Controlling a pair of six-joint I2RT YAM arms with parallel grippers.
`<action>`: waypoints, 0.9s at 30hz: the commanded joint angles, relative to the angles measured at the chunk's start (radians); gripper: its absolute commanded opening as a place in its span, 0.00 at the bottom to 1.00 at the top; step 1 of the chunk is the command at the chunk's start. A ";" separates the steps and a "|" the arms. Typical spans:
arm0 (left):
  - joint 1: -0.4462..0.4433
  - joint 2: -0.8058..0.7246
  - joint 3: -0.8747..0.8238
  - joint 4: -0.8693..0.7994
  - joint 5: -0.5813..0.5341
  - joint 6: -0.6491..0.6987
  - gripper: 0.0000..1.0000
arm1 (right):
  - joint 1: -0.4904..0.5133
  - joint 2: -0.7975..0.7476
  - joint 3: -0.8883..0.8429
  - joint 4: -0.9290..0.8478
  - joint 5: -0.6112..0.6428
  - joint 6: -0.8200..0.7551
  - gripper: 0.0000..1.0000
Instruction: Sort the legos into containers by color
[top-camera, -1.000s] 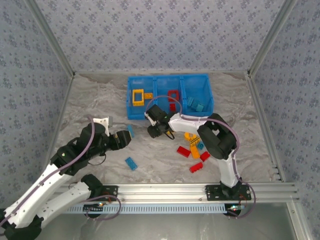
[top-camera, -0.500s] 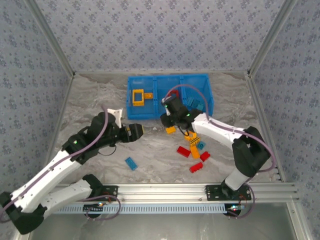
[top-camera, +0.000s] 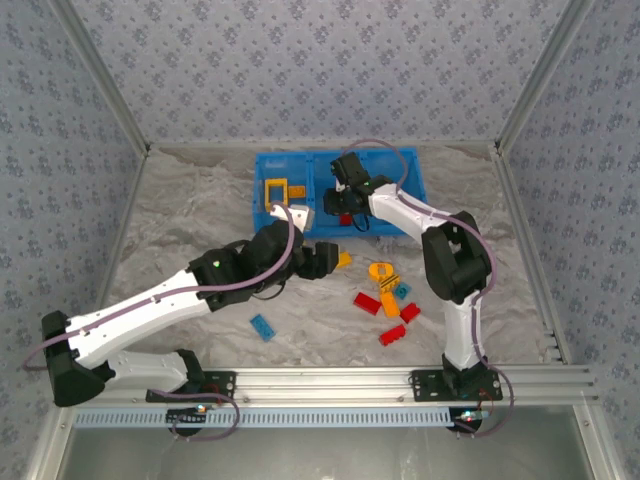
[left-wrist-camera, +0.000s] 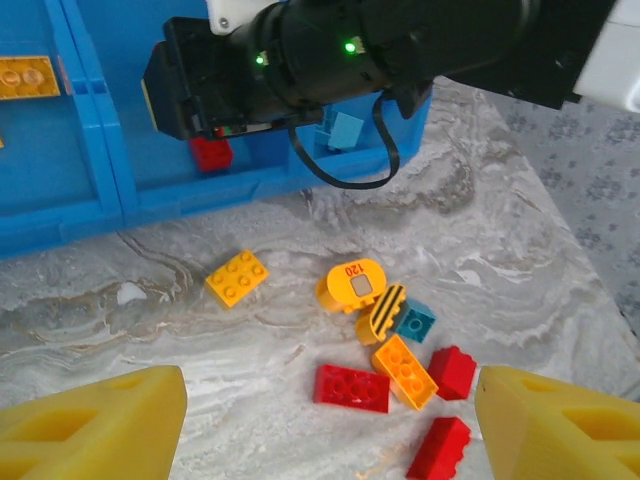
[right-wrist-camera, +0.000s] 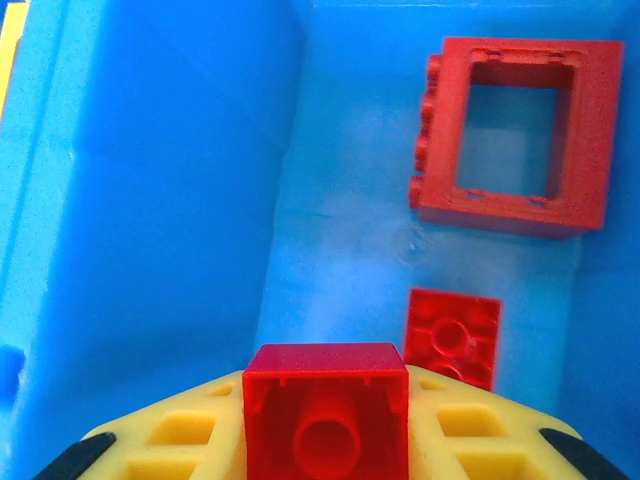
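Observation:
The blue bin (top-camera: 300, 222) stands at the back centre, with three compartments. My right gripper (top-camera: 343, 203) hangs over the middle compartment (right-wrist-camera: 340, 200), shut on a small red brick (right-wrist-camera: 326, 408). Below it lie a red frame (right-wrist-camera: 515, 135) and a flat red brick (right-wrist-camera: 452, 335). My left gripper (left-wrist-camera: 325, 425) is open above the table. Ahead of it lie a yellow brick (left-wrist-camera: 237, 277), a red brick (left-wrist-camera: 352, 387), an orange brick (left-wrist-camera: 405, 371) and several more red, yellow and teal pieces. A light blue brick (top-camera: 263, 326) lies alone near the front.
The left compartment holds a yellow frame (top-camera: 275, 193) and a yellow brick (left-wrist-camera: 25, 77); the right one holds light blue bricks (left-wrist-camera: 346, 130). The right arm (top-camera: 450, 260) bends over the pile's right side. Patterned walls enclose the table, and a metal rail (top-camera: 330, 380) runs along the front.
The right gripper has lifted from the table to above the middle compartment, carrying the red brick. The left arm has swung right to the centre, close to the loose pile.

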 joint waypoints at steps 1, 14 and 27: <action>-0.019 0.029 0.041 -0.001 -0.099 0.023 0.76 | -0.002 0.055 0.072 -0.078 -0.027 0.055 0.35; -0.034 0.031 0.024 -0.041 -0.102 0.003 0.75 | -0.001 0.025 0.074 -0.082 -0.022 0.063 0.55; 0.029 0.232 0.119 -0.114 0.054 -0.063 0.75 | 0.009 -0.567 -0.275 -0.028 0.123 0.001 0.50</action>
